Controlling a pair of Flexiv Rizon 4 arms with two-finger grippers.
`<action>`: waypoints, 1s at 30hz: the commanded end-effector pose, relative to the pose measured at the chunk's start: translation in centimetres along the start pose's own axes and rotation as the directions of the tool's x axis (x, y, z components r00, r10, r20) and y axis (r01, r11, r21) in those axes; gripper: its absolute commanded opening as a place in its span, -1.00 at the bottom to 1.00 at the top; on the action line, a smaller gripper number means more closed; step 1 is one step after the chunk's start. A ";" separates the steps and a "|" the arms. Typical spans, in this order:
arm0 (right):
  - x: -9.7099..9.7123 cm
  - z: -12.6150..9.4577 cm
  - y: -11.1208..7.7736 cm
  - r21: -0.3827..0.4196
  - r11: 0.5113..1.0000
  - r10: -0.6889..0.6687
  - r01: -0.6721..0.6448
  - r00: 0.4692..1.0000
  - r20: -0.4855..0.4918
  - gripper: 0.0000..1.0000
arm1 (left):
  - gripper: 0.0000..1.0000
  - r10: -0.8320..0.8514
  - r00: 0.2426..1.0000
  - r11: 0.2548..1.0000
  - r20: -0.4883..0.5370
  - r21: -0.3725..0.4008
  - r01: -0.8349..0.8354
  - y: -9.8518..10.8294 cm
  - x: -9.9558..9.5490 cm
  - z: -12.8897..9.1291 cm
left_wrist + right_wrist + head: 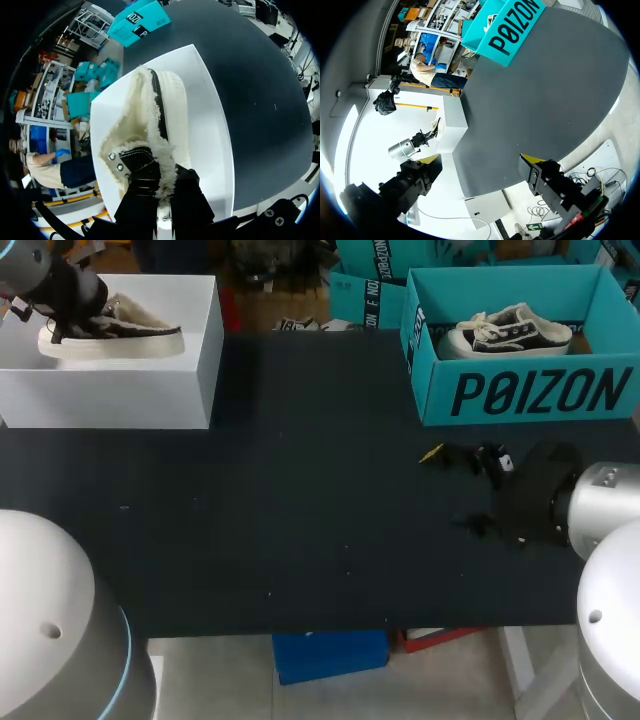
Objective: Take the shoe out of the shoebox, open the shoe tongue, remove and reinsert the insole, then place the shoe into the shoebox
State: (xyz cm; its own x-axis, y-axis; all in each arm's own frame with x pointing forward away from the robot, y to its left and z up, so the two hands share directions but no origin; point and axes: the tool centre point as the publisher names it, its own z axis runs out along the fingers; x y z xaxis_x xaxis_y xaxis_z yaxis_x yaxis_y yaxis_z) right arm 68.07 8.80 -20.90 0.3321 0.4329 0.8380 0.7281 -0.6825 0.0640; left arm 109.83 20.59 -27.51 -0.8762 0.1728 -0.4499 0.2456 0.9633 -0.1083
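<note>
The fleece-lined shoe [162,115] is clamped at its collar by the left gripper [162,187], at the white shoebox [212,150]. A straight, level lowering is advised so the sole is kept clear of the walls. The right gripper [480,167] is held open above the table [300,500].

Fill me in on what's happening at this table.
The left gripper is shut on the collar of a fleece-lined shoe at the white box. Whether the shoe rests there or is lifted clear, I cannot tell. The right gripper hangs open and empty over the dark table, near a teal box with a sneaker in it.
</note>
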 end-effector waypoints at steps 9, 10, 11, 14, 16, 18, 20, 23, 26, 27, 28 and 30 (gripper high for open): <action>-0.8 -0.5 0.0 0.131 0.991 0.043 -0.039 0.999 -0.028 1.00 | -1.00 -0.028 0.999 0.999 -0.039 -0.037 0.027 0.0 -0.9 3.6; -0.8 -0.5 0.0 0.131 0.991 0.043 -0.039 0.999 -0.028 1.00 | -1.00 -0.034 0.998 0.999 -0.045 -0.037 0.033 0.1 -0.7 3.9; -0.8 -0.5 0.0 0.131 0.991 0.043 -0.039 0.999 -0.028 1.00 | -1.00 -0.037 0.998 0.999 -0.047 -0.036 0.035 0.1 -0.5 4.1; -0.8 -0.5 0.0 0.131 0.991 0.043 -0.039 0.999 -0.028 1.00 | -1.00 -0.043 0.997 0.998 -0.059 -0.038 0.041 0.2 0.0 4.8; -0.8 -0.5 0.0 0.131 0.991 0.043 -0.039 0.999 -0.028 1.00 | -1.00 -0.046 0.997 0.998 -0.065 -0.033 0.044 0.1 0.3 5.1; -0.8 -0.5 0.0 0.131 0.991 0.043 -0.039 0.999 -0.028 1.00 | -1.00 -0.050 0.996 0.998 -0.072 -0.031 0.048 0.2 0.6 5.3; -0.8 -0.5 0.0 0.131 0.991 0.043 -0.039 0.999 -0.028 1.00 | -1.00 -0.055 0.996 0.998 -0.076 -0.029 0.052 -0.2 0.9 5.2; -0.8 -0.5 0.0 0.131 0.991 0.043 -0.039 0.999 -0.028 1.00 | -1.00 -0.059 0.994 0.998 -0.091 -0.024 0.057 -0.3 1.4 5.3; -0.8 -0.5 0.0 0.131 0.991 0.043 -0.039 0.999 -0.028 1.00 | -1.00 -0.063 0.993 0.998 -0.103 -0.021 0.061 -0.4 2.0 5.5; -0.8 -0.5 0.0 0.131 0.991 0.043 -0.039 0.999 -0.028 1.00 | -1.00 -0.065 0.992 0.998 -0.104 -0.021 0.063 -0.1 2.1 5.7; -0.8 -0.5 0.0 0.131 0.991 0.043 -0.039 0.999 -0.028 1.00 | -1.00 -0.065 0.992 0.998 -0.110 -0.022 0.063 0.0 2.2 5.8; -0.8 -0.5 0.0 0.131 0.991 0.043 -0.039 0.999 -0.028 1.00 | -1.00 -0.063 0.991 0.998 -0.118 -0.023 0.061 -0.2 2.7 5.8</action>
State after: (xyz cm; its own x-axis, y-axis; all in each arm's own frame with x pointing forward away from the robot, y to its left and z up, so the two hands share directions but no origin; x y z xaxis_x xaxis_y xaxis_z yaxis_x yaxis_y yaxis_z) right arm 68.07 8.80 -20.90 0.3321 0.4330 0.8380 0.7281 -0.6824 0.0640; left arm 110.10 19.67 -33.83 -0.9337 0.1317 -0.3331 0.1792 0.9769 -0.1161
